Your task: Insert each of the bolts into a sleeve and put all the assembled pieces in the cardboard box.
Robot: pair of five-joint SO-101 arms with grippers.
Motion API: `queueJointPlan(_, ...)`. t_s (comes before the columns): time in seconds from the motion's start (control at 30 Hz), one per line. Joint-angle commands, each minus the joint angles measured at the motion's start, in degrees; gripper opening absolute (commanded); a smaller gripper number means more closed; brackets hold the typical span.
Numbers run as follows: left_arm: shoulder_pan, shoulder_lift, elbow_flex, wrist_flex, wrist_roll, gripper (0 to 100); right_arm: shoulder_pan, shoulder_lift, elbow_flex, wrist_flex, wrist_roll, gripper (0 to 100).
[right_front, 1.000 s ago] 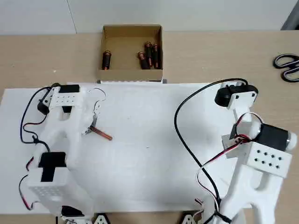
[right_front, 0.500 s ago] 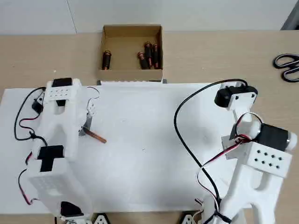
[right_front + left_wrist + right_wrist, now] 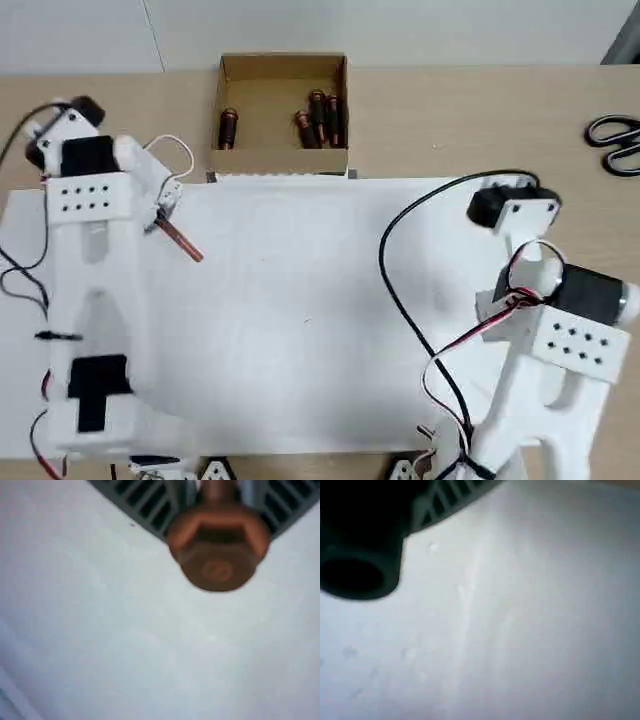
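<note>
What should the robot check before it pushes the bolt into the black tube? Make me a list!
1. Copper-coloured metal bolt held in the left gripper: ok.
2. Black hollow sleeve held in the right gripper: ok.
3. Bolt and sleeve close together: not ok, the white sheet lies wide between them.
4. Bolt tip aimed at the sleeve's hole: not ok.
5. Room left in the open brown cardboard box: ok.
</note>
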Motion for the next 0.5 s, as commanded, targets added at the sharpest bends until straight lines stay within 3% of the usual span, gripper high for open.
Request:
queueJointPlan(0.0, -0.26, -7.30, -2.77, -0.97, -6.86, 1, 0.40, -1.71, -8.79, 0.66, -3.08, 0.4)
queueJointPlan(0.23, 1.32, -19.96, -2.42, -0.44, -17.32, 1, -3.38, -11.91, -14.33, 0.48, -8.09, 0.4)
queueJointPlan(0.47, 6.95, -30.77, -2.42, 1.67, -22.95, 1, -9.98, -28.44, -0.26, -6.90, -8.44, 0.4)
